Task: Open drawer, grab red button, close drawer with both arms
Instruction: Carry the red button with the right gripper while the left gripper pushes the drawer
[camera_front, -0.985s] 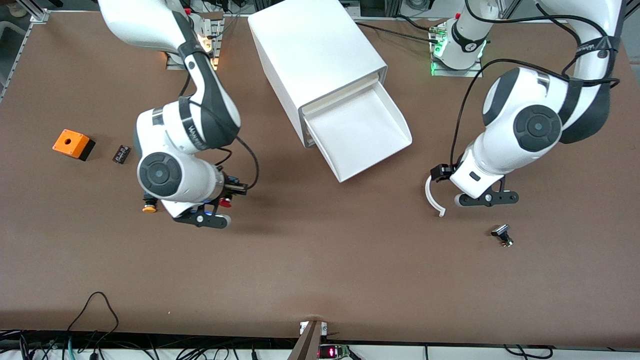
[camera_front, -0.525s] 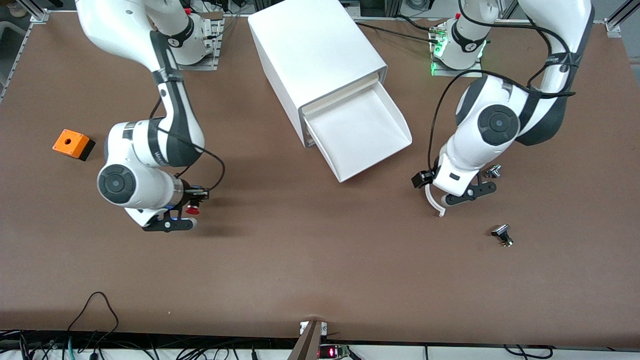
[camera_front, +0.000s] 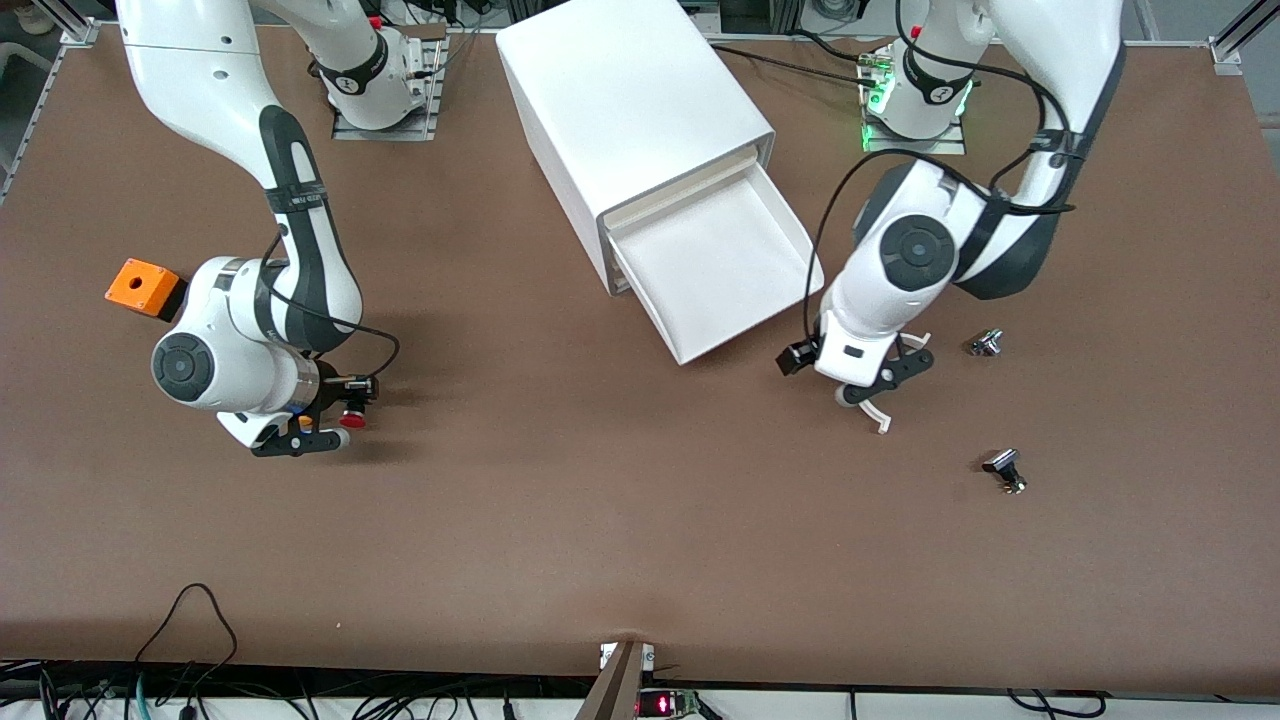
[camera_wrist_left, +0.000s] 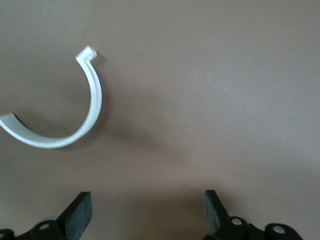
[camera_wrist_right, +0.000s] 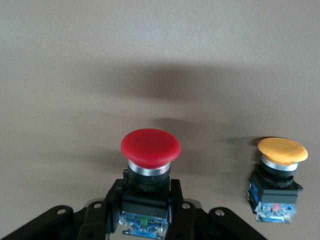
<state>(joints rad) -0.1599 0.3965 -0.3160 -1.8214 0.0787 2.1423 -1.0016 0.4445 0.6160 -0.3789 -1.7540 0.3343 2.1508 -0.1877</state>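
The drawer (camera_front: 735, 270) stands pulled out of the white cabinet (camera_front: 630, 110), and nothing shows in its tray. My right gripper (camera_front: 335, 412) is shut on the black body of the red-capped button (camera_front: 352, 419) and holds it just over the table, near the orange box. In the right wrist view the button (camera_wrist_right: 150, 147) sits between the fingers (camera_wrist_right: 176, 197) with its cap pointing outward. My left gripper (camera_front: 885, 378) hangs open over the table beside the drawer's front corner, above a white curved strip (camera_front: 878, 414). Between its fingers (camera_wrist_left: 80, 212) there is only bare table.
An orange-capped button (camera_wrist_right: 282, 152) lies on the table beside the held one. An orange square box (camera_front: 143, 286) lies toward the right arm's end. Two small metal parts (camera_front: 986, 343) (camera_front: 1004, 468) lie toward the left arm's end. The white curved strip (camera_wrist_left: 75, 127) lies flat.
The right arm has carried the red button toward its own end of the table, toward the orange box. The left arm has swung toward the drawer, uncovering a small metal part.
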